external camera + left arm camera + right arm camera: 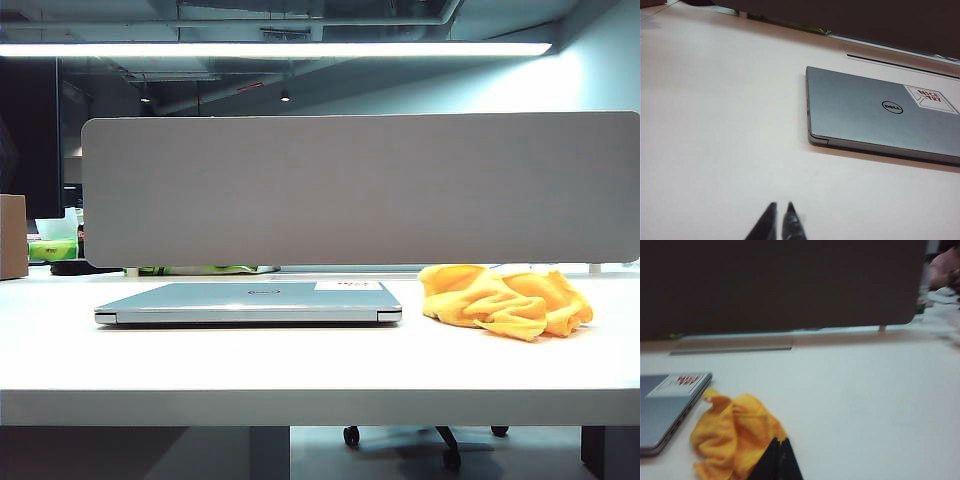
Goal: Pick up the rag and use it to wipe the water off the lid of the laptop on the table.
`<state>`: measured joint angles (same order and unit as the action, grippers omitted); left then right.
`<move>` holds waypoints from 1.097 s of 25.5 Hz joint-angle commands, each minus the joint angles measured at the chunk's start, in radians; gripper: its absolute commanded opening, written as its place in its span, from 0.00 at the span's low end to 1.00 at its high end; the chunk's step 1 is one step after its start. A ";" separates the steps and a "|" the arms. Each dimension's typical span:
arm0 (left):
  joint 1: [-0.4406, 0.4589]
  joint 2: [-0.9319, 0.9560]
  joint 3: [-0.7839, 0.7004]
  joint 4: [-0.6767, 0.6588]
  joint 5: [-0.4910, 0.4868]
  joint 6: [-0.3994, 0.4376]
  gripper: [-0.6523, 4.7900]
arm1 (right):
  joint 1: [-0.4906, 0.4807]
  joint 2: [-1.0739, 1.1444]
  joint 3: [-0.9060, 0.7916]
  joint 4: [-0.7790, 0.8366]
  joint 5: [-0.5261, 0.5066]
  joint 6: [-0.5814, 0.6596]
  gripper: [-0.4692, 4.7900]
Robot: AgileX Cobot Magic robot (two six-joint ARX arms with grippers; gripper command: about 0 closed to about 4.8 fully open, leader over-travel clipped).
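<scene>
The closed silver-grey laptop point(250, 302) lies flat on the white table point(300, 370), left of centre. Its lid point(865, 115) carries a central logo and a white corner sticker point(930, 97); I can make out no water on it. The crumpled yellow-orange rag point(505, 298) lies on the table just right of the laptop, apart from it. Neither arm shows in the exterior view. My left gripper point(780, 206) is shut and empty above bare table, short of the laptop's near corner. My right gripper point(778, 441) is shut and empty, its tips hanging in front of the rag point(732, 432).
A grey fabric divider panel point(360, 190) runs along the table's far edge. A cardboard box point(12, 235) stands at the far left. A narrow cable slot point(730, 350) lies in the tabletop near the divider. A chair base point(440, 440) shows under the table.
</scene>
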<state>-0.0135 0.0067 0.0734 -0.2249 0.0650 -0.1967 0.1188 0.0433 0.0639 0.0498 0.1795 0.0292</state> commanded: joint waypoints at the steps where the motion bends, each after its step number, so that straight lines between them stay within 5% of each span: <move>1: 0.000 0.000 0.004 0.009 0.002 0.003 0.16 | -0.039 -0.042 -0.029 0.030 -0.003 0.004 0.08; 16: 0.000 0.000 0.004 0.008 0.002 0.002 0.16 | -0.118 -0.043 -0.063 -0.054 -0.225 -0.003 0.08; 28: 0.000 0.000 0.004 0.008 0.002 0.002 0.16 | -0.122 -0.043 -0.063 -0.056 -0.231 0.008 0.08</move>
<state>-0.0135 0.0067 0.0734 -0.2253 0.0647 -0.1967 -0.0021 0.0017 0.0048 -0.0177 -0.0498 0.0338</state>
